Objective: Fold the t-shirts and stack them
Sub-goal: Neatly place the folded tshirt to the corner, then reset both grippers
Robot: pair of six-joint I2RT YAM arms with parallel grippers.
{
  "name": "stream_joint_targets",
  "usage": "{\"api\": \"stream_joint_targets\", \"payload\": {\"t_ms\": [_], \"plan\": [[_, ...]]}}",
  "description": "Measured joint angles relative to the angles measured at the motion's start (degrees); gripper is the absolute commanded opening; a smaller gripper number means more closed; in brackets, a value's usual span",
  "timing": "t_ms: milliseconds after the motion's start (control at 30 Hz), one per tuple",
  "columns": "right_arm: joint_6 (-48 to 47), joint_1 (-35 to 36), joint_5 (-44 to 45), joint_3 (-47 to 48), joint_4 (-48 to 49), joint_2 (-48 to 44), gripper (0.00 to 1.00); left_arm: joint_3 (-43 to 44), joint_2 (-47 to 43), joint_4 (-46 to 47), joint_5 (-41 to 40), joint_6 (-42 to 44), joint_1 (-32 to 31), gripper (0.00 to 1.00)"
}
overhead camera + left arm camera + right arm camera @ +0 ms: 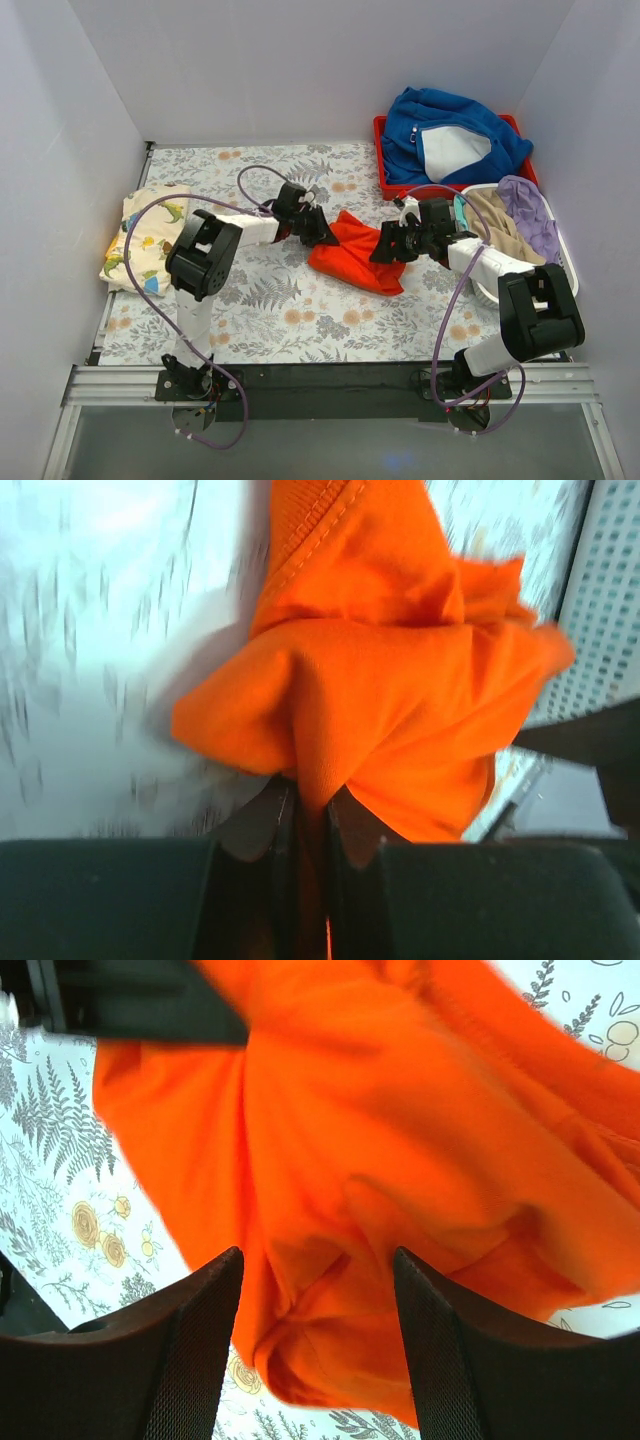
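Floral table cover fills the middle of the frame, and I see the orange-red t-shirt bunched at its centre. My left gripper is pinching a fold of it tight. Right gripper hangs spread wide over the shirt's right edge. Dinosaur t-shirt lies folded, far left.
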Motion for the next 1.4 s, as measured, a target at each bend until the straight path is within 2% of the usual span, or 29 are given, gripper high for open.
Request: {"api": "stream_joint_targets", "payload": {"t_ms": [167,400,567,667,967,1000,1033,1067,1100,1233,1400], "plan": [[0.1,0.0,0.3,0.0,-0.1,-0.8,0.68,18.5,6.3,-9.5,-1.4,6.1,2.6,0.00],[0.2,0.0,-0.5,-0.1,0.1,-0.9,0.67,47.1,10.3,-22.3,-2.3,17.5,15.0,0.00],[0.2,0.0,-2.0,0.0,0.2,1.8,0.67,69.6,17.8,-30.2,-6.5,26.8,22.8,0.00],[0.1,0.0,-2.3,0.0,0.2,2.9,0.67,70.6,18.4,-32.6,-9.5,30.9,26.1,0.00],[0.0,0.0,-3.9,0.0,0.3,6.6,0.66,64.0,18.4,-35.0,-19.3,38.5,36.6,0.01],[0.0,0.0,-4.1,0.1,0.3,7.0,0.66,62.8,18.3,-34.5,-20.9,38.7,37.7,0.08],[0.0,0.0,-4.3,0.2,0.3,7.5,0.66,61.8,18.3,-34.3,-22.6,38.8,38.7,0.51],[0.0,0.0,-4.8,0.4,0.3,7.7,0.66,61.0,18.3,-34.4,-24.4,38.9,39.6,0.68],[-0.1,0.0,-4.9,0.5,0.3,7.9,0.66,60.6,18.3,-34.6,-26.3,38.6,40.4,0.81],[-0.2,0.0,-5.3,0.7,0.5,8.0,0.66,60.4,18.3,-34.2,-33.5,36.5,43.0,0.82],[-0.2,0.0,-5.4,0.7,0.6,8.0,0.66,60.4,18.0,-35.6,-31.3,31.6,45.6,0.83]]}}
